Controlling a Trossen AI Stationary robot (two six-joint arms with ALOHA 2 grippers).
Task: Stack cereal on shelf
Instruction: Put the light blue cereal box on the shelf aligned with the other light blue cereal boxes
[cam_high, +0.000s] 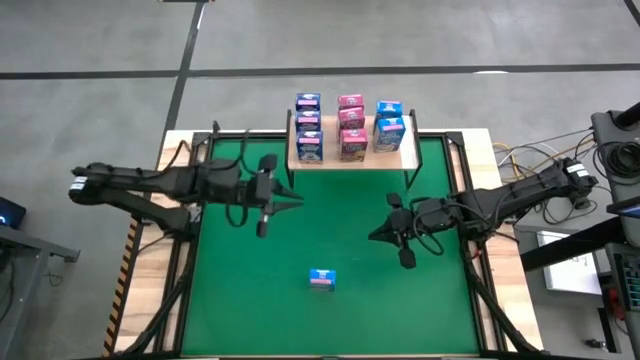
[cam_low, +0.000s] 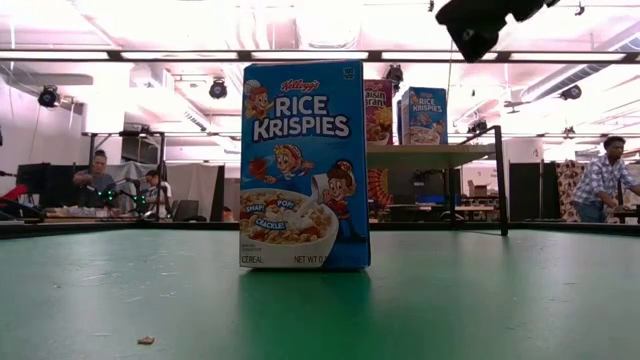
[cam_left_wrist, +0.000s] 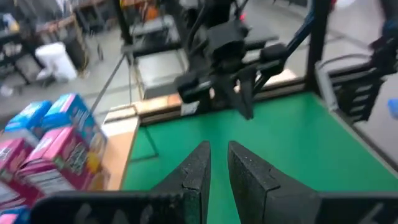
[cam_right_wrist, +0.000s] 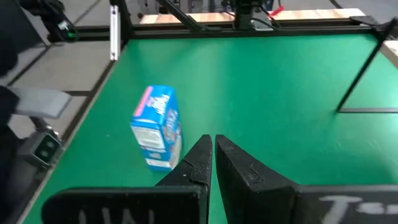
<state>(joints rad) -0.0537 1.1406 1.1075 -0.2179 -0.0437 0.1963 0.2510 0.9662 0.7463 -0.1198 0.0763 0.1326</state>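
Observation:
One light blue Rice Krispies box (cam_high: 321, 279) stands upright on its bottom end on the green table (cam_high: 250, 300) near its near edge; it also shows in the low view (cam_low: 304, 165) and the right wrist view (cam_right_wrist: 158, 127). Several more pink, light blue and dark blue boxes (cam_high: 350, 125) stand in three rows on the light-wood shelf (cam_high: 330, 160) at the far edge. My left gripper (cam_high: 298, 200) hovers shut over the table's left half, near the shelf (cam_left_wrist: 118, 155). My right gripper (cam_high: 376, 236) hovers shut to the right of the lone box, on its far side.
The shelf's thin black legs (cam_right_wrist: 357, 81) stand on the green surface at the far edge. A black metal frame (cam_high: 185, 260) runs along the table's left and right sides. Cables and equipment (cam_high: 600, 160) lie off to the right. People sit and walk in the room behind (cam_low: 600, 180).

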